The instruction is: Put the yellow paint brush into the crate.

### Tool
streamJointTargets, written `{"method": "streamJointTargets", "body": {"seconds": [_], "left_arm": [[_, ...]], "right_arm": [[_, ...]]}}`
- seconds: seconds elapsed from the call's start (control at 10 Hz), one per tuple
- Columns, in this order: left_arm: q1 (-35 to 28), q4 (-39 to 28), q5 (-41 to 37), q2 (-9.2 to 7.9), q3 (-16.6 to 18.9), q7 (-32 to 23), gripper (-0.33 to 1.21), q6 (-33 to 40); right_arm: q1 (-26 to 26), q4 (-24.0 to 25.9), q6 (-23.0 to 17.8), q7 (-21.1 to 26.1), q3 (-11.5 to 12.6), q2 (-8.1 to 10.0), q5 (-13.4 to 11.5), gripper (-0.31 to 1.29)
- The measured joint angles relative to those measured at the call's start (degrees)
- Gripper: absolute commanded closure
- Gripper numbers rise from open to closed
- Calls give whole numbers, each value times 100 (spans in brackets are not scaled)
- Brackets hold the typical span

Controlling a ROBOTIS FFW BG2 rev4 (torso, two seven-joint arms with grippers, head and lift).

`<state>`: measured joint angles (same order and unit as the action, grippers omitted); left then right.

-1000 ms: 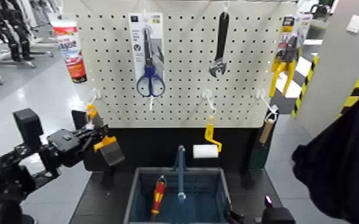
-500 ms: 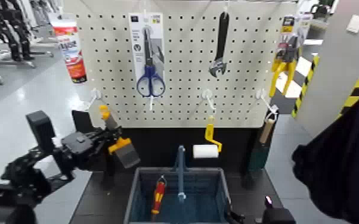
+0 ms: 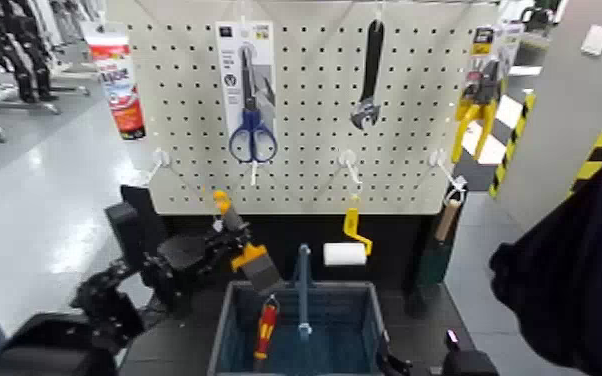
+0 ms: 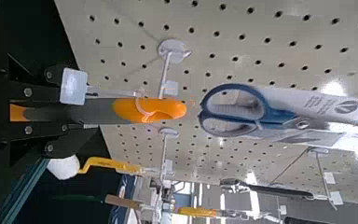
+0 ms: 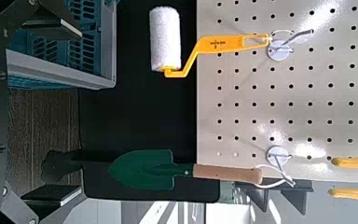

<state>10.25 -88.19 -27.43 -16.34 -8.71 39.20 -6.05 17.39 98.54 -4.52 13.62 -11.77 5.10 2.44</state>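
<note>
- Left gripper point(image 3: 227, 245), black and boxy, raised just beyond the far-left corner of the crate, fingers clamped on the flat yellow paint brush point(image 3: 245, 250) with orange-yellow and grey handle.
- Brush tilted: rounded handle tip up toward the pegboard, wide grey bristles down, hanging just above the crate's far-left rim.
- Rectangular blue-grey plastic crate point(image 3: 227, 318) with slotted walls and upright central handle; inside, left of that handle, a red-and-yellow screwdriver point(image 3: 264, 329).
- White perforated pegboard point(image 3: 305, 150) behind the crate, hung with blue-handled scissors point(image 3: 252, 120) on a card and a yellow-handled roller point(image 3: 346, 244) with soft white cylinder.
- Right gripper barely seen at the crate's near-right corner; its jaws stand wide open.
</note>
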Motion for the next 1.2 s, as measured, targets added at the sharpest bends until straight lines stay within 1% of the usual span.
{"method": "streamJointTargets", "body": {"seconds": [0.2,0.6,0.7,0.9,1.0,1.1,1.2], "left_arm": [[179,694,-315,90,-466,-24,115,236],[355,1723,-632,118,-1173,-76,114,260],[385,1937,-679,125,-1300,-87,114,219],[429,2148,-669,117,-1408,-96,111,86],[427,2160,-653,113,-1422,-94,103,46],[418,2156,-651,113,-1424,-90,80,70],[403,2134,-667,113,-1423,-84,43,152]], "right_arm": [[1,-34,-57,0,8,-3,29,14],[9,-76,-135,0,15,-7,73,14],[9,-88,-146,0,15,-7,79,14],[7,-99,-161,0,9,-8,89,14],[8,-101,-163,0,8,-7,96,14],[10,-102,-163,0,8,-4,98,14],[16,-105,-163,0,9,-2,99,14]]}}
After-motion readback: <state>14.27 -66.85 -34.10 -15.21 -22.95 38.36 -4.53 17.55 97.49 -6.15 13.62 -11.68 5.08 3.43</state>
